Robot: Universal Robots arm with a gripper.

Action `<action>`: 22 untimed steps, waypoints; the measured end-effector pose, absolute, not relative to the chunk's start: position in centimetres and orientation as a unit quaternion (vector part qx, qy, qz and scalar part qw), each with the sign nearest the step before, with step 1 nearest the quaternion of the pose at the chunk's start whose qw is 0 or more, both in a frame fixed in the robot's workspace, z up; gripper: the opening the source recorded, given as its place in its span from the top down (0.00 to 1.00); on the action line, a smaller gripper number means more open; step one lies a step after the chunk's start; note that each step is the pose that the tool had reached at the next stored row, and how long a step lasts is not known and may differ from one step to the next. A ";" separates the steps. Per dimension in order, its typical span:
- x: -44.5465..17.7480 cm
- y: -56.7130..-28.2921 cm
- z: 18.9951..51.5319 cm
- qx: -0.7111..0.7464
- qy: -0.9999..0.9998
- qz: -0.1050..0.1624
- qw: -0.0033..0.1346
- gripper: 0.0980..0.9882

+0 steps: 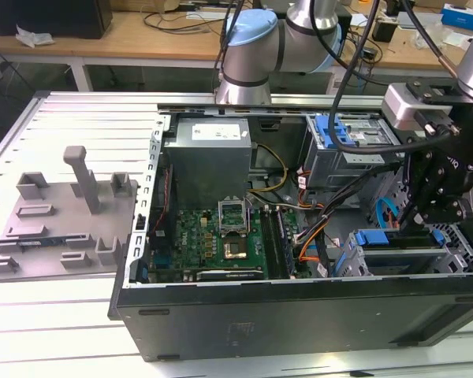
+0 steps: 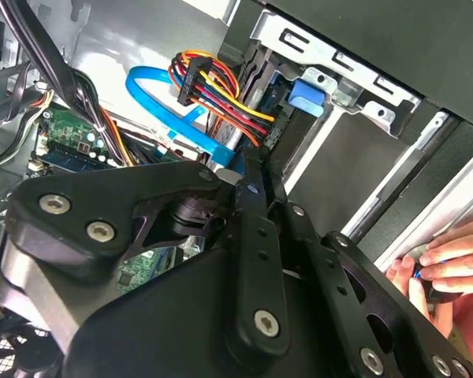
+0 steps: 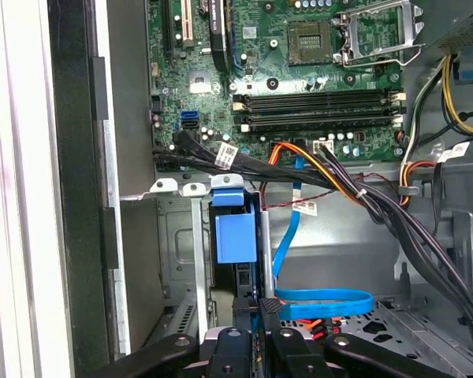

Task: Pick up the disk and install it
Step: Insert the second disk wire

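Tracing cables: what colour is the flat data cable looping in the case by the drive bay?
Blue. The flat cable shows best in the first wrist view.

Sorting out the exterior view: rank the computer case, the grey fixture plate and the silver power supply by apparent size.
1. Computer case, largest.
2. Fixture plate.
3. Power supply, smallest, though it looks close to the plate, so that pair is unsure.

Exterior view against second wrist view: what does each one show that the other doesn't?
Exterior alone: the grey plastic fixture plate with upright posts beside the open black computer case, and the silver box-shaped power supply. Second wrist alone: a person's fingers at the case edge, and the bundle of red, orange and yellow wires. Shared: the black claw low inside the case by the silver metal drive bay, and a flat blue cable.
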State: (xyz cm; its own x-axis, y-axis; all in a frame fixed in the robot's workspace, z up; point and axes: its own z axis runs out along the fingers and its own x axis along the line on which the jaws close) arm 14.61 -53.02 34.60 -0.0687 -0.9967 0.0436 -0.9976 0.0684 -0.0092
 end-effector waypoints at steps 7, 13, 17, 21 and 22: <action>14.6 -53.0 34.3 0.687 -0.726 0.018 0.013 0.93; 14.6 -53.1 33.8 0.696 -0.717 0.019 0.013 0.93; 14.5 -53.1 34.4 0.697 -0.717 0.018 0.012 0.92; 14.5 -53.0 36.3 0.697 -0.717 0.019 0.012 0.70; 14.5 -53.0 36.4 0.697 -0.717 0.019 0.012 0.70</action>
State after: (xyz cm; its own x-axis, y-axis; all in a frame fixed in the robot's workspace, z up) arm 14.53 -53.04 36.38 -0.0286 -0.9986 0.0437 -0.9996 0.0282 -0.0098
